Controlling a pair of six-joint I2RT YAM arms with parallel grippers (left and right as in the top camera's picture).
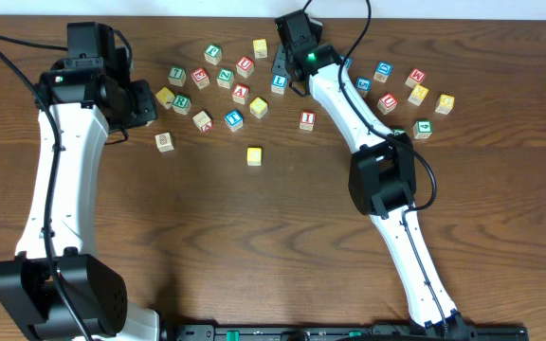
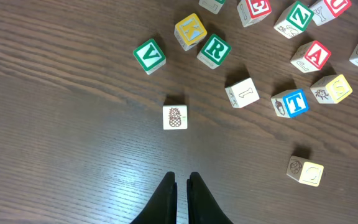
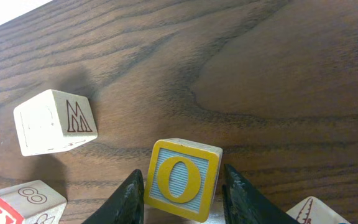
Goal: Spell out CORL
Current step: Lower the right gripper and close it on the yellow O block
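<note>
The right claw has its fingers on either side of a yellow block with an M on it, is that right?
Not quite. The yellow block between the fingers of the right claw shows an O, not an M, as the right wrist view shows. The M is on a pale block nearby.

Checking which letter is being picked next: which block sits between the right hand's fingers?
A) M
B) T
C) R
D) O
D: in the right wrist view the yellow-framed O block sits between the two fingers of the right hand, while the M block lies apart, off to one side.
</note>
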